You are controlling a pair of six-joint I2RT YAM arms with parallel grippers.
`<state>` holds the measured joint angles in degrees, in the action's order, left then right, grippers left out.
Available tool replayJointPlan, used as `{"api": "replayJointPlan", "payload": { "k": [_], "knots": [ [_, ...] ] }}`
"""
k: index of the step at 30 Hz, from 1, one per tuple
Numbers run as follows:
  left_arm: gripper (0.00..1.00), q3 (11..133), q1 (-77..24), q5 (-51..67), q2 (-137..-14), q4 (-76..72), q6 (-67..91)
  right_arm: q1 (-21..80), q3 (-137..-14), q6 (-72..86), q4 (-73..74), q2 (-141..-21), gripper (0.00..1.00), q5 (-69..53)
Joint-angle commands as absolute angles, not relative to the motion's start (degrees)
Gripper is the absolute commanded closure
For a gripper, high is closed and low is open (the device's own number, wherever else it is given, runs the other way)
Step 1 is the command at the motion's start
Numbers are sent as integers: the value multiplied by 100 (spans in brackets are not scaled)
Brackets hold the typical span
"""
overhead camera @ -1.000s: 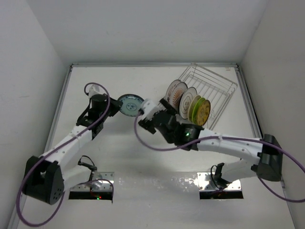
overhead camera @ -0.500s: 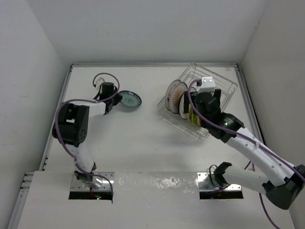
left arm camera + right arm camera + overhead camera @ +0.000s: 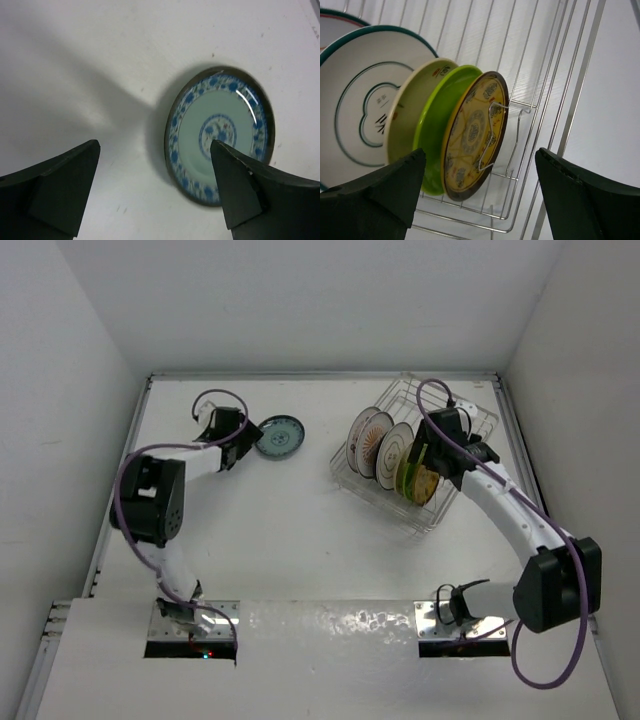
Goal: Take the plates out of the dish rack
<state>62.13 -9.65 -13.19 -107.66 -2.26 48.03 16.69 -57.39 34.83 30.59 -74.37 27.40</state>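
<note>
Since half a second ago the right arm has swung further across the dish rack, which sits towards the far right corner of the surface. The right tool now hangs beside the nearest racked plate, the tan patterned plate. Its fingers are spread wide and grip nothing. In the wrist view this plate stands upright between them, with the lime green plate directly behind it. This indicates that the next pick is being lined up. Further back, towards the far left corner, the teal plate was held in the air a second ago. It now lies face up on the surface. The left tool is spread apart and empty just beside it, so one plate counts as unloaded. At least five plates remain standing in the dish rack. The white plates with orange-red patterns are cut off at the edge of the right wrist view. Overlap prevents an exact count of the racked plates. Whether one left finger touches the teal plate's rim cannot be determined, because the finger covers that part of the rim.
</note>
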Motion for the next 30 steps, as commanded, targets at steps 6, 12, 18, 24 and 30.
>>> {"api": "replayJointPlan", "payload": {
  "k": [6, 12, 18, 24, 30],
  "knots": [
    [10, 4757, -1238, -1346, -7579, 299, 4571, 1529, -5845, 4175, 2409, -7769, 41, 2848],
    [10, 4044, -1336, -905, -6022, 580, 4421, 1529, -5696, 4306, 2154, -7998, 53, 2760],
    [10, 3771, -1345, -888, -5212, 966, 4210, 1529, -5415, 4596, 1820, -8112, 60, 2672],
    [10, 3753, -1345, -870, -4914, 1204, 4034, 1529, -5072, 4922, 1609, -7998, 72, 2786],
    [10, 3797, -1345, -712, -4887, 1248, 3920, 1521, -4905, 5220, 1652, -7674, 85, 3137]
  ]
}}
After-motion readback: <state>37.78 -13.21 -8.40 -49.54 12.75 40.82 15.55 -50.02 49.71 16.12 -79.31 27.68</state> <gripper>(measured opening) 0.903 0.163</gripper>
